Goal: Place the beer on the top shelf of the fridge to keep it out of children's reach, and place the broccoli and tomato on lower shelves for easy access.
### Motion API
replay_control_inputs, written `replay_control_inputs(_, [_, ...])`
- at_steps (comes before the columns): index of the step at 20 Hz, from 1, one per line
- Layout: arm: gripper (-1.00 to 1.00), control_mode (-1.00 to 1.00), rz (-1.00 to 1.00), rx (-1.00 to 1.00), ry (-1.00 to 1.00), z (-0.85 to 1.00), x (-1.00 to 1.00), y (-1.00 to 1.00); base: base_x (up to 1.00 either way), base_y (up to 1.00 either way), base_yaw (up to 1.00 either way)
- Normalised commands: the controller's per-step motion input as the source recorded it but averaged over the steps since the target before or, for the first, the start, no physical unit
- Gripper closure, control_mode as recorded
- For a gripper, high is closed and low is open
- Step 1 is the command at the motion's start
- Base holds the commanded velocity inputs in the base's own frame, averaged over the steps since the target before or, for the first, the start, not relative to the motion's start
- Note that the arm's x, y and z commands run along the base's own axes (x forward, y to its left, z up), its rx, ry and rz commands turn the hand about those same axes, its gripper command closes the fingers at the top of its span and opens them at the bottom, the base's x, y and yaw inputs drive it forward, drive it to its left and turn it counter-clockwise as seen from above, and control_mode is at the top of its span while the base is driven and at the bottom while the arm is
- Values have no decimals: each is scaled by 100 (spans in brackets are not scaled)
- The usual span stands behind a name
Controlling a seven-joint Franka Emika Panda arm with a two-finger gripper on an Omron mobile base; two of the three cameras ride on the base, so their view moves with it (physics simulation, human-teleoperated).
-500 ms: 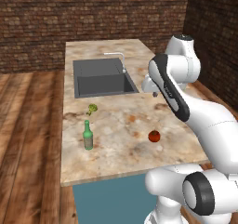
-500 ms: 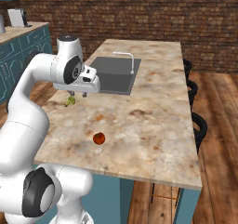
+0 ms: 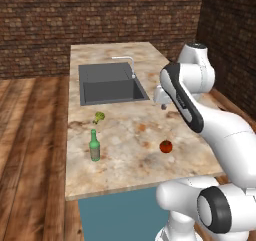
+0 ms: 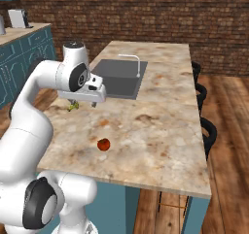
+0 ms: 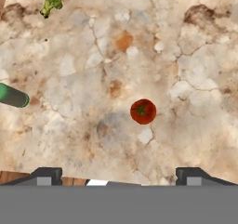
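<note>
Counting on counter (image 3: 130, 170): one beer (image 3: 94, 146) | one broccoli (image 3: 99, 117) | one tomato (image 3: 166, 146)

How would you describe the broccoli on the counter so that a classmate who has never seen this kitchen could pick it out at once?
Start at the marble-patterned counter with the dark sink set into it. Just in front of the sink's near left corner lies the broccoli, with the green beer bottle standing a little nearer. It is the small yellow-green floret, lower than the bottle and neither round nor red like the tomato.
</note>
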Motion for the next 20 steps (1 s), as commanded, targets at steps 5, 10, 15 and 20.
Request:
replay_control_inputs(5, [-100, -100, -1, 0, 3, -60, -3, -1, 0, 0, 0])
replay_control_inputs(10, [-100, -100, -4, 0, 7, -52, 0, -13, 0, 0, 0])
replay_control_inputs(15, [-100, -100, -5, 0, 10, -48, 0, -24, 0, 0, 0])
replay_control_inputs(20, [-100, -100, -6, 0, 10, -51, 0, -18, 0, 0, 0])
